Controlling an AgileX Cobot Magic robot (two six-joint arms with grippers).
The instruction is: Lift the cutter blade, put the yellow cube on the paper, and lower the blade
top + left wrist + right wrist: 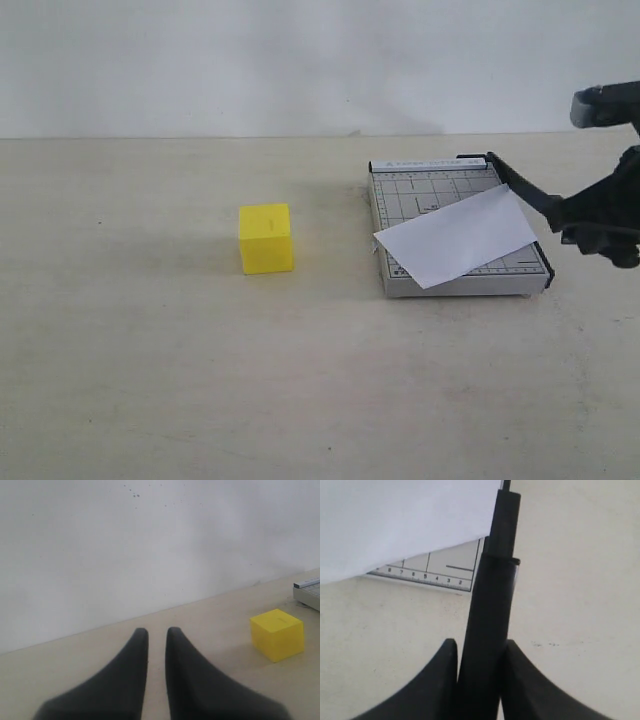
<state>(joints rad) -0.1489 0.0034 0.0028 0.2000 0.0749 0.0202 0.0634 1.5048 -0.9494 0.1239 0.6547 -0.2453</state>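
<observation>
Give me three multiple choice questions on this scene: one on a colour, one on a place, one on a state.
1. What colour is the paper? A white. B yellow. C grey.
2. Where is the yellow cube? A on the paper. B on the table, apart from the cutter base. C in an end effector.
3. How is the cutter blade? A flat down. B raised, held by the right end effector. C detached.
Key: 1 A, the sheet is plain white. 2 B, bare table shows between cube and base. 3 B, the blade slants up, clamped at its handle.
</observation>
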